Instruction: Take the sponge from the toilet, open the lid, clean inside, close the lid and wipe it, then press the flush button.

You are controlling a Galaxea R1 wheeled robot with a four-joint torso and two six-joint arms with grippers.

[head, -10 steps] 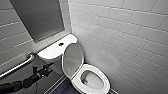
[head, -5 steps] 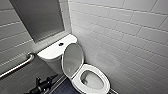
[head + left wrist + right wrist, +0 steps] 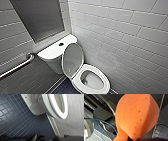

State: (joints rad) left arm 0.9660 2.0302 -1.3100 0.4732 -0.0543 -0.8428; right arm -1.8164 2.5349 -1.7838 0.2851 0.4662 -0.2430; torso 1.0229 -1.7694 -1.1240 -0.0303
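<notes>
Progress of the toilet-cleaning task, three views. Sponge was off the toilet and pinched at its narrow waist in the right gripper, which was closed on it. Its rounded orange end, pitted with small pores, bulged toward the wrist camera. Lid stood raised at the back edge of the bowl, leaning toward the front edge of the tank top. Seat lay down on the rim, leaving the bowl open. Button sat in the middle of the tank top, well apart from both grippers.

Left gripper hung above the dark tiled floor, near the front of the toilet. Whether it was open or closed could not be told.

Judged from this arrangement, two steps were complete: the sponge had been picked up and the lid opened. Cleaning inside the bowl was the step in hand, but the views did not settle whether it had begun or ended, since the inner wall of the bowl looked plain white. Three steps were left: closing the lid, wiping it, and pressing the button
</notes>
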